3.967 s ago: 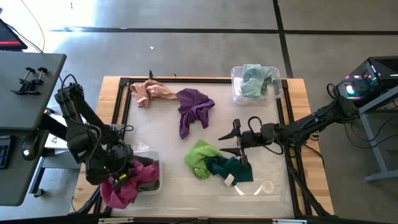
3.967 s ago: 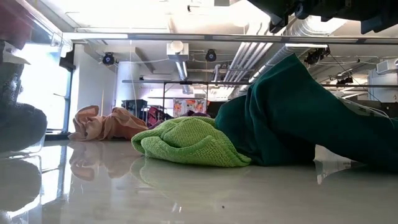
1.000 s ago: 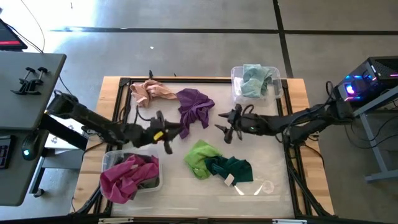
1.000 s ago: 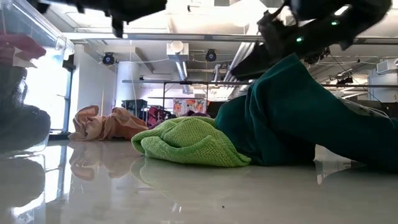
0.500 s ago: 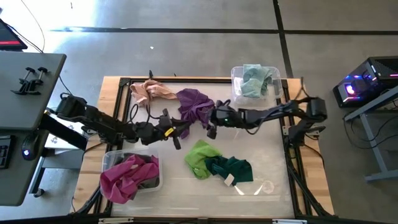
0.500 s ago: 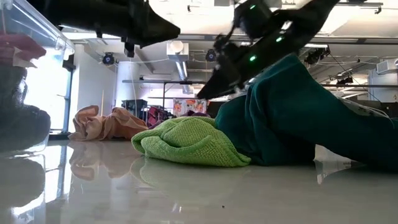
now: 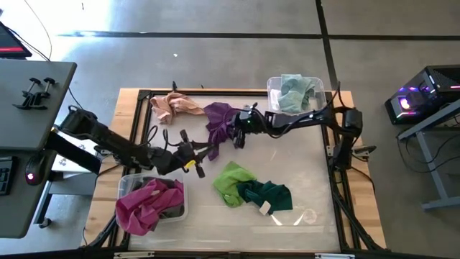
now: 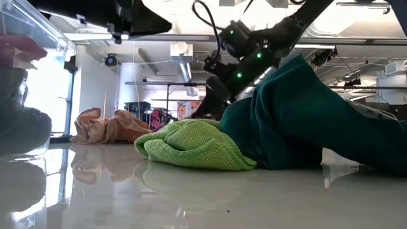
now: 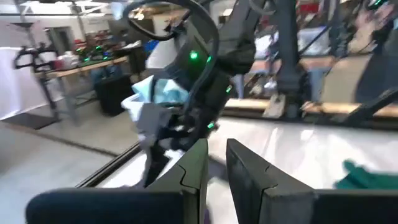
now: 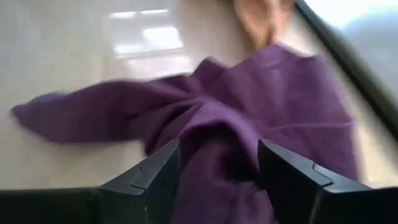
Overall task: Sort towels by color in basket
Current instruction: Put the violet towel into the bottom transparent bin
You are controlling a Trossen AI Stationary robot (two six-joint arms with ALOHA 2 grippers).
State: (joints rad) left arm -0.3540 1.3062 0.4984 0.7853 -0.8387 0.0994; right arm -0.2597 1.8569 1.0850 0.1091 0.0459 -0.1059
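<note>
A purple towel (image 7: 223,124) lies spread on the table's far middle part, with a peach towel (image 7: 175,106) to its left. My right gripper (image 7: 235,134) is open and slants down over the purple towel (image 10: 249,118), one finger on each side of a raised fold. My left gripper (image 7: 205,152) is slightly open and empty, held level above the table just left of the purple towel's near tail. A lime green towel (image 7: 231,180) and a dark green towel (image 7: 269,194) lie together near the front. A magenta towel (image 7: 147,205) fills the near-left basket (image 7: 128,180). My right gripper straddles a raised fold (image 10: 214,134) of the purple towel near its middle, coming from the table's right and slanting down. The towel lies on the table. Whether the fingers (image 10: 155,174) touch the cloth I cannot tell.
A clear basket (image 7: 273,86) at the far right holds a pale teal towel (image 7: 295,92). A black frame (image 7: 136,101) borders the work surface. The two arms point toward each other across the purple towel. Bare tabletop lies right of the green towels.
My right gripper has swept from the table's right part toward the left, sinking onto the purple towel until its fingers stand on either side of a fold. The towels have kept their places.
</note>
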